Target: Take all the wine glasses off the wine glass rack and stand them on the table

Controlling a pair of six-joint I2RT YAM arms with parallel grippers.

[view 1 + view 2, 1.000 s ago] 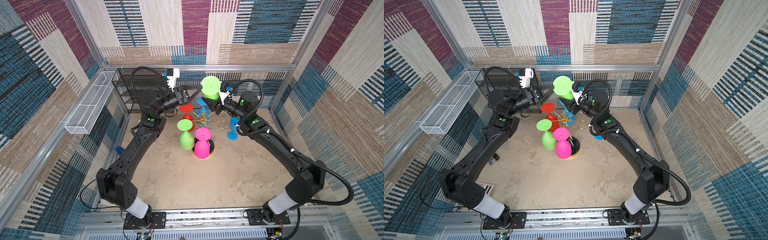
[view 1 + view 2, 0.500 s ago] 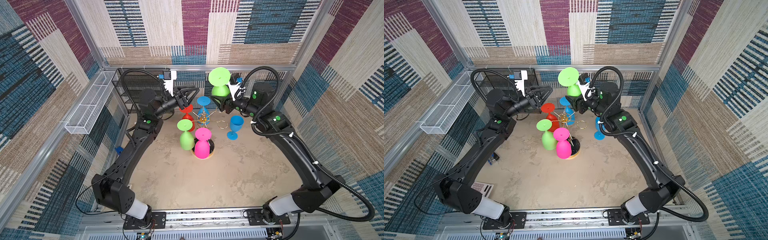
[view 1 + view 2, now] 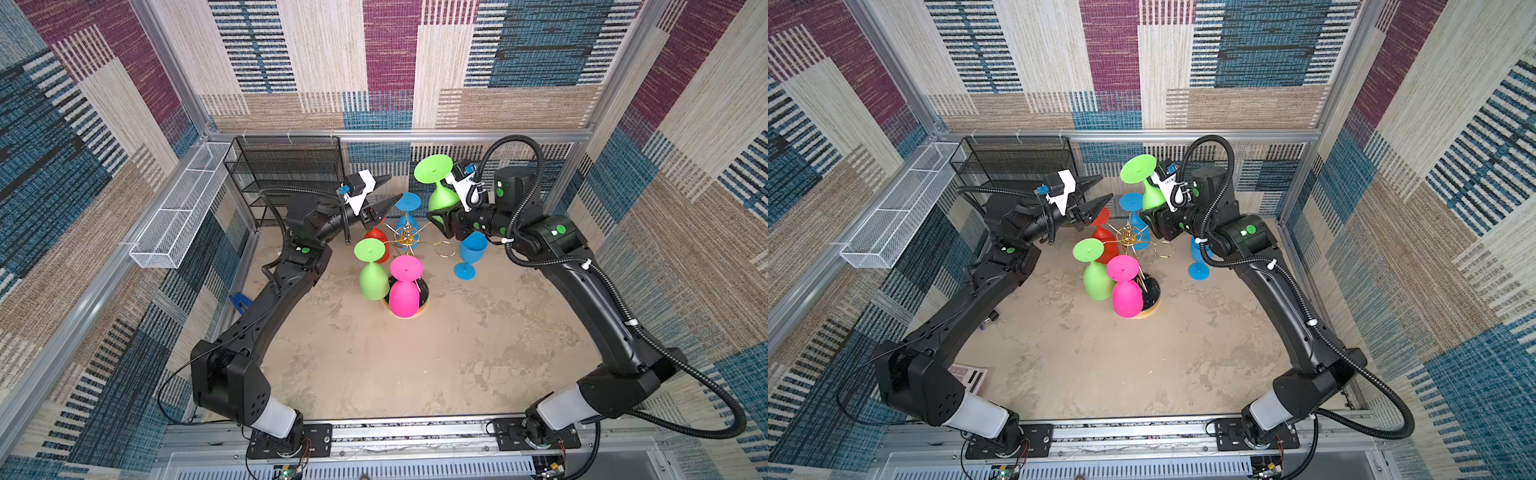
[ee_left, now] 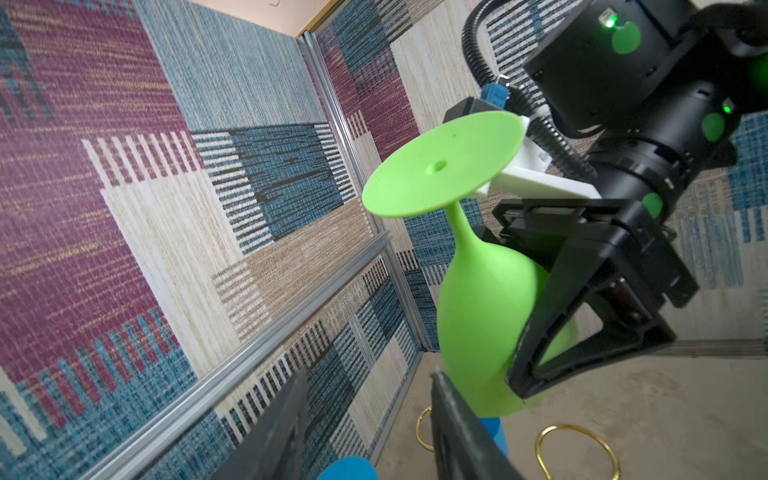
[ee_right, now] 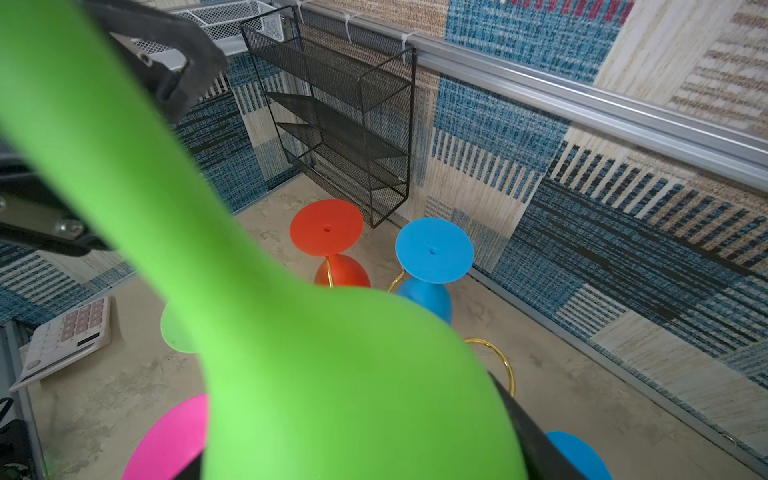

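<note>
Right gripper [image 3: 438, 211] clamps green wine glass [image 3: 432, 168]; left gripper [image 3: 396, 185] apart, empty. Calculator [image 5: 66, 336] key legends too blurred.

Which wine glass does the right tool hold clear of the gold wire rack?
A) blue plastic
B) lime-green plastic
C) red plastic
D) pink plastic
B: the right tool grips the bowl of a lime-green plastic wine glass, foot up, clear of the gold wire rack.

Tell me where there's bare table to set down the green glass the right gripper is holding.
Free: the bare tabletop in front of the wine glass rack, bordered by the left arm, the right arm and the front rail. Crowded: the back, with the rack's hanging glasses, the upright blue glass and the black mesh shelf.
</note>
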